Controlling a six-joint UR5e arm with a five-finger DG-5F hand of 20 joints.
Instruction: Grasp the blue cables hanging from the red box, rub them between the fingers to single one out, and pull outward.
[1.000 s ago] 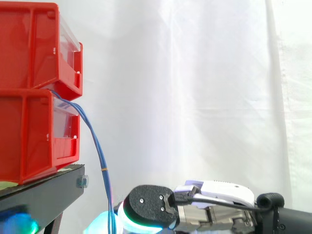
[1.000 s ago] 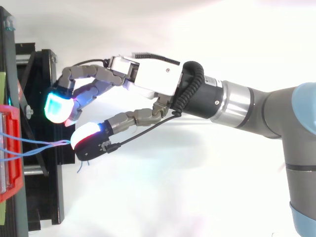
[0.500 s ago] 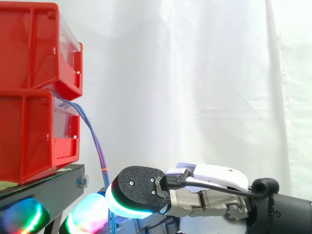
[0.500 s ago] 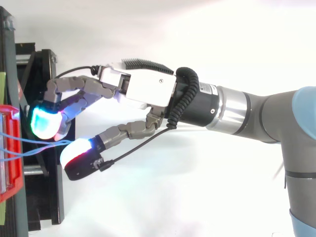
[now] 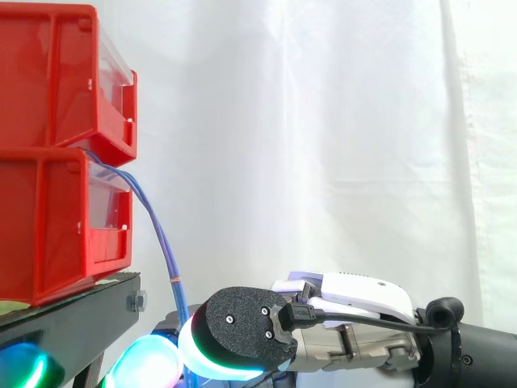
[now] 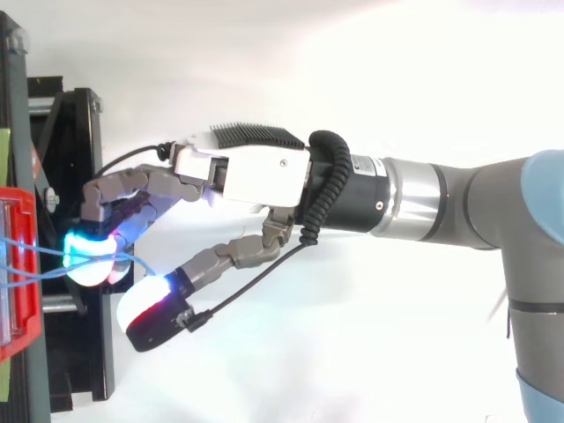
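Blue cables (image 5: 160, 242) leave the gap between the upper red bin (image 5: 48, 73) and the lower red bin (image 5: 48, 234) and hang past the front edge of the black stand (image 5: 81, 311). Their lower ends are hidden behind the hand (image 6: 256, 167), which meets them below the stand's top. Whether the hand grips them cannot be told. Compared with half a second earlier, the hand sits slightly lower in the side view and has shifted along the stand's front in the top view.
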